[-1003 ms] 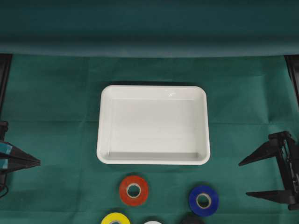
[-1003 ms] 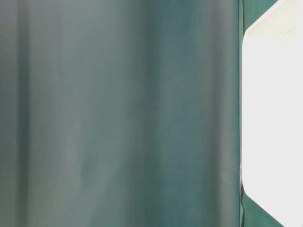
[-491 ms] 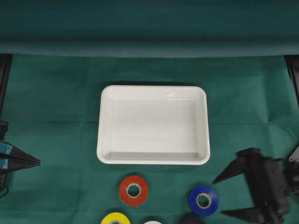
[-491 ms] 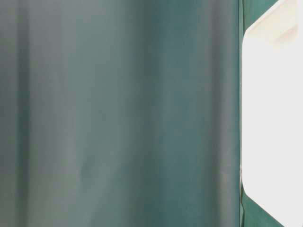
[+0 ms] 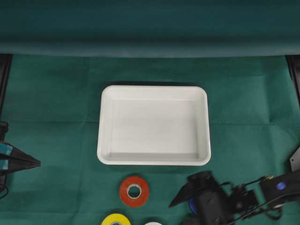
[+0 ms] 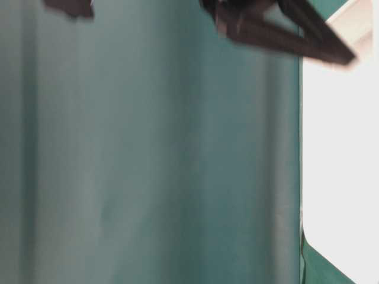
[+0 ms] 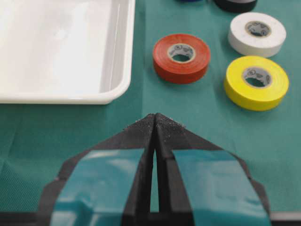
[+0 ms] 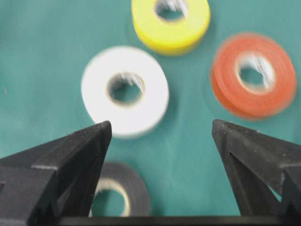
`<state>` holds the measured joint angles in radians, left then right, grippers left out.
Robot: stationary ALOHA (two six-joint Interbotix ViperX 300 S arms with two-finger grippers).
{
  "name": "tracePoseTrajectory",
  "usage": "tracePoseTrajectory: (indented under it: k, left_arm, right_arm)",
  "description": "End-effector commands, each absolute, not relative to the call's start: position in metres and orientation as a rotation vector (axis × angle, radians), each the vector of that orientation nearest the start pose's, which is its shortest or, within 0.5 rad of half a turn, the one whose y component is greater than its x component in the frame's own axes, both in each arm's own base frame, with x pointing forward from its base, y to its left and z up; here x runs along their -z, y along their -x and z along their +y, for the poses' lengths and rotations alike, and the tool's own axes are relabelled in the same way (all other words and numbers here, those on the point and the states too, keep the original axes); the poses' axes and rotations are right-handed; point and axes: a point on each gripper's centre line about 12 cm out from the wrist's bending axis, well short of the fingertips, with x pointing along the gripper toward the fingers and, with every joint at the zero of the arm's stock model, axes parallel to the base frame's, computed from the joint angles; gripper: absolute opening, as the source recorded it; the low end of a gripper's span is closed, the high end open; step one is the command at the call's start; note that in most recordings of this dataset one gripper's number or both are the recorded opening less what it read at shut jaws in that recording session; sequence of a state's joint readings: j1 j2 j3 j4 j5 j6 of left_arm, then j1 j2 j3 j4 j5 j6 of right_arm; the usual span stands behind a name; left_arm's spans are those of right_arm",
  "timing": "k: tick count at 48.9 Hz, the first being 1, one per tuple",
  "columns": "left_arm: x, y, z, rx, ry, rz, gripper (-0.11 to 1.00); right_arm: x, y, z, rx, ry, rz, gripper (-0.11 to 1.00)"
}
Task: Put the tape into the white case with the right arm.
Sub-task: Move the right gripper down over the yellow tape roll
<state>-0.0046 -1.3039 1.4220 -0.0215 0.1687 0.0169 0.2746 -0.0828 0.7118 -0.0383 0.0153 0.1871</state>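
Right arm (image 5: 243, 199) swung in from right edge since a second ago, now low over tape rolls, hiding most of blue roll (image 5: 191, 205). Left gripper (image 7: 155, 123) parked at left edge, tips pressed together, holding nothing. White case (image 5: 107, 123) centre, nothing inside. Red roll (image 5: 134, 191) just below case; yellow roll (image 5: 116, 219) and white roll (image 8: 124, 90) at bottom edge. Right gripper (image 8: 160, 132) fingers spread wide, nothing between; black roll (image 8: 120, 193) beneath left finger
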Motion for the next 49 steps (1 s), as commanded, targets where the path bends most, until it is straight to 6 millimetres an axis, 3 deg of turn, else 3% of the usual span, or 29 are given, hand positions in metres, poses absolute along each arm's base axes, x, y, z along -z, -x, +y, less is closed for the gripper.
tracePoseTrajectory:
  k: [1, 25, 37, 49]
  left_arm:
    - [-0.198, -0.139, -0.001, 0.007, 0.006, 0.275, 0.00]
    - [-0.194, -0.139, -0.001, 0.007, 0.007, 0.272, 0.00]
    - [-0.194, -0.139, -0.001, 0.007, 0.007, 0.272, 0.00]
    - [-0.194, -0.139, -0.001, 0.008, 0.007, 0.273, 0.00]
  right_arm:
    - [-0.200, -0.379, 0.113, -0.237, -0.058, 0.604, 0.86]
    - [-0.196, -0.455, 0.137, -0.234, -0.049, 0.627, 0.86]
    - [-0.190, -0.475, 0.142, -0.229, -0.042, 0.662, 0.86]
    - [-0.186, -0.478, 0.141, -0.225, -0.030, 0.672, 0.86]
